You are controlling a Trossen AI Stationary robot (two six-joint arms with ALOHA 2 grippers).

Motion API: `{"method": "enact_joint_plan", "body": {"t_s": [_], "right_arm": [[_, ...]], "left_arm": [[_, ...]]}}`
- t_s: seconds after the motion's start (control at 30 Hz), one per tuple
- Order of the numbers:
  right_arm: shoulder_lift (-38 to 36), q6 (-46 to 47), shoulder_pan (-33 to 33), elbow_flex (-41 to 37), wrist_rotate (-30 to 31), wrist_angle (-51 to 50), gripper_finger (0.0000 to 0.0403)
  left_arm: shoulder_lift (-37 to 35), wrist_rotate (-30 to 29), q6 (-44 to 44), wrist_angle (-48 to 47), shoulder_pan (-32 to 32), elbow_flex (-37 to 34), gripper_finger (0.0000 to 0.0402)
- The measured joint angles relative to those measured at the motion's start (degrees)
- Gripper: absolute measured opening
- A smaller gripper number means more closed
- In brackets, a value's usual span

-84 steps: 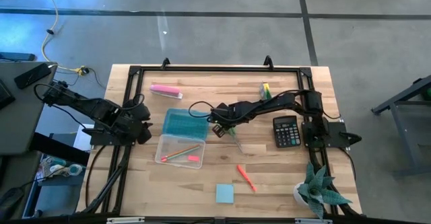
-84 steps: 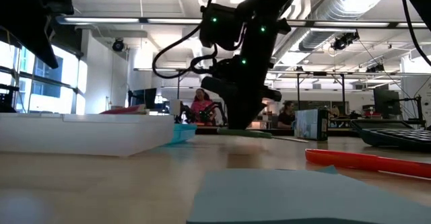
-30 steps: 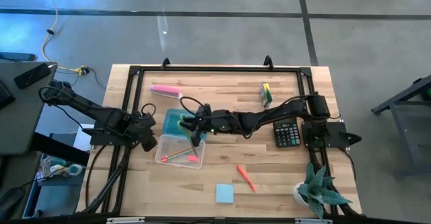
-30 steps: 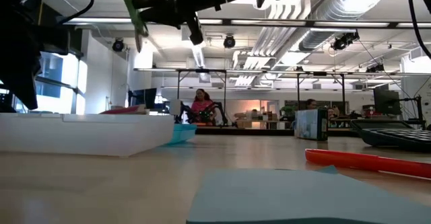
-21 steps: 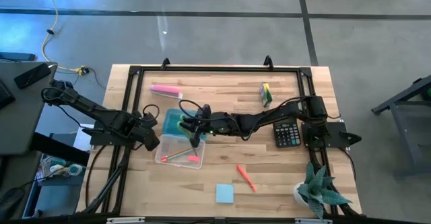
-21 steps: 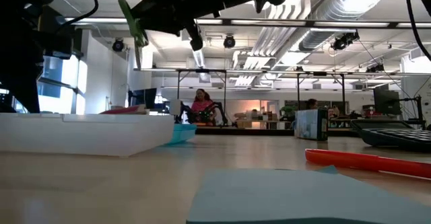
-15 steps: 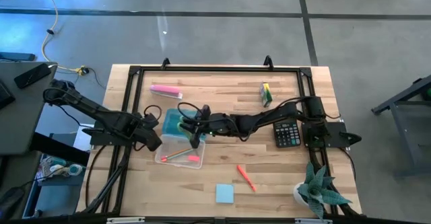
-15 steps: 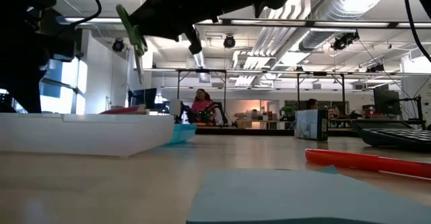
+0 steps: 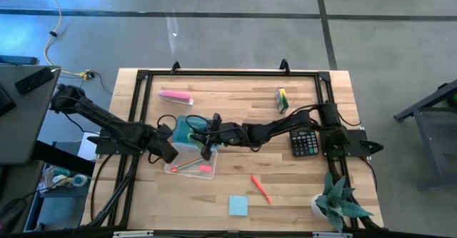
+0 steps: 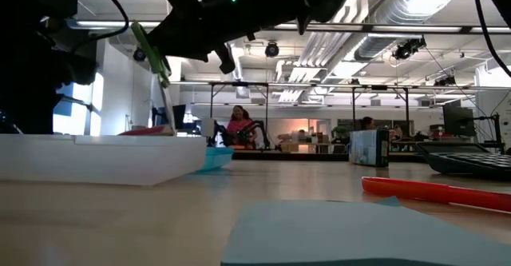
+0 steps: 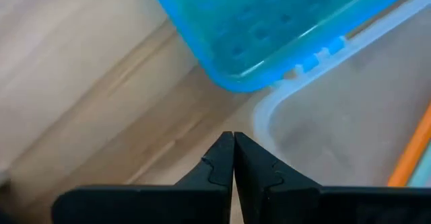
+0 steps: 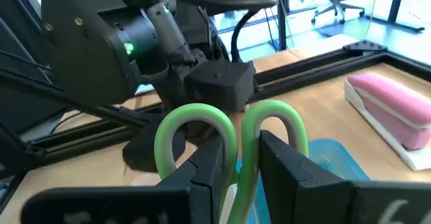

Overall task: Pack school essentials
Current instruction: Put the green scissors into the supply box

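Right gripper (image 12: 239,160) clamps scissors (image 12: 225,126) between smooth green loop handles; left gripper (image 11: 234,146) shut, empty, at clear box (image 11: 269,113) rim.

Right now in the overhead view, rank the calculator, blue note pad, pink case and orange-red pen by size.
1. calculator
2. blue note pad and pink case look about alike, so no ranking between them
3. orange-red pen, thinnest

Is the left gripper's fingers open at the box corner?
No, in the left wrist view the left gripper has its fingers pressed together beside the clear box rim.
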Motion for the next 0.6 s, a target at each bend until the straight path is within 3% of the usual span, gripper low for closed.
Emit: {"method": "enact_joint_plan", "body": {"t_s": [0.6], "right_arm": [[0.3,-2.0,2.3,-0.1,-0.6,-7.3,0.0060]], "left_arm": [[8.0,2.0,1.5,20.7,0.0,0.0,0.0000]]}}
